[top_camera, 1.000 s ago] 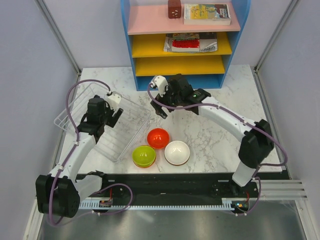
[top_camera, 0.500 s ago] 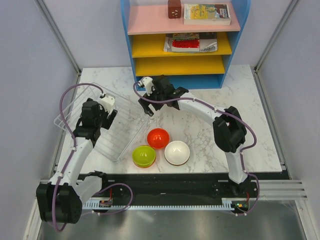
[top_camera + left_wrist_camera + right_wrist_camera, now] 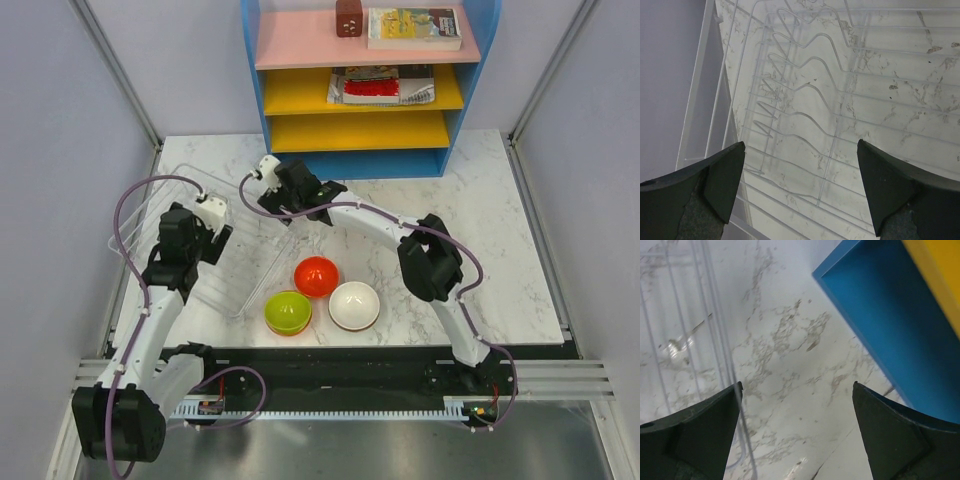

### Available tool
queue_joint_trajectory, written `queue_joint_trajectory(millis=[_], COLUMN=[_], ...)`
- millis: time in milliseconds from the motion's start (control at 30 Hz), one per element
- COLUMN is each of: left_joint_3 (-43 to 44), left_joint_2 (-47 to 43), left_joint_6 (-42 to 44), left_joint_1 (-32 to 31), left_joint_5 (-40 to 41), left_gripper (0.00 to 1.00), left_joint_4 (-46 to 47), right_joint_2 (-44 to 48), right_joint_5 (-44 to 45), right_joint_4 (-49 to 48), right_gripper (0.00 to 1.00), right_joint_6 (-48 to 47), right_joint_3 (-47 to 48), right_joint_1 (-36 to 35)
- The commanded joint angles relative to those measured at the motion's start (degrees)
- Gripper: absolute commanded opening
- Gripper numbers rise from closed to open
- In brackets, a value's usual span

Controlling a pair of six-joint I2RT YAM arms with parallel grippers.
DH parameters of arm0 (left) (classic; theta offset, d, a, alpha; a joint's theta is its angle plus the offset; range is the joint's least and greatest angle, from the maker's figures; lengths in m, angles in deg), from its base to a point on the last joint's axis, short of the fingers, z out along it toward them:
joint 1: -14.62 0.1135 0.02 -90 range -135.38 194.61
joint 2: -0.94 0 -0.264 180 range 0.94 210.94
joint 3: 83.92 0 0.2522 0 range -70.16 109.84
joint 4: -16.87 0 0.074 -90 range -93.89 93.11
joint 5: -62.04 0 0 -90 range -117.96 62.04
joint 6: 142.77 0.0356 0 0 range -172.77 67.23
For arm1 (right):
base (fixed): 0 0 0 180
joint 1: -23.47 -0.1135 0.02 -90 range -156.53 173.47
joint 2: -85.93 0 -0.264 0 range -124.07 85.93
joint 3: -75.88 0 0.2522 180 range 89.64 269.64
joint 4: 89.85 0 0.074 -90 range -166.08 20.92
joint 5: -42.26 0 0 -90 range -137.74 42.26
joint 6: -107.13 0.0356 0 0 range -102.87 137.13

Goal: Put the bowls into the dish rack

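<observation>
marble tabletop (image 3: 480, 200), blue shelf unit (image 3: 400, 164), pink and yellow shelves (image 3: 300, 131), pale grey walls (image 3: 60, 120)

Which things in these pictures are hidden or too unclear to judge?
- Top view: the lime green bowl covers what lies under it; only an orange edge shows.
- Top view: the left arm hides part of the dish rack.
- Both wrist views: the bowls are out of frame.
- Top view: the book's title is too small.

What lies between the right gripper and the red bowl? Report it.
In the top view, only the rack corner's rim and bare marble lie between right gripper and red bowl.
</observation>
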Motion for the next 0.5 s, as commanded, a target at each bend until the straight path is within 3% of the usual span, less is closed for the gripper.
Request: queue_joint_trajectory(millis=[0, 467], left_joint_3=[-0.66, -2.51], left_joint_2=[-2.56, -4.32], left_joint_6=[-1.39, -1.21], left_joint_1=[0.39, 0.48], left_joint_5=[-1.17, -1.0], left_gripper=[1.0, 1.0], left_joint_4=[-1.32, -2.12], right_joint_2=[-3.25, -9.58], right_joint_5=[10.27, 24.59], right_joint_4=[-5.06, -13.06], right_gripper=[0.98, 0.98], right_joint_6=[-4.18, -12.88], right_joint_3=[8.24, 13.71], right_joint_1=[0.36, 0.44])
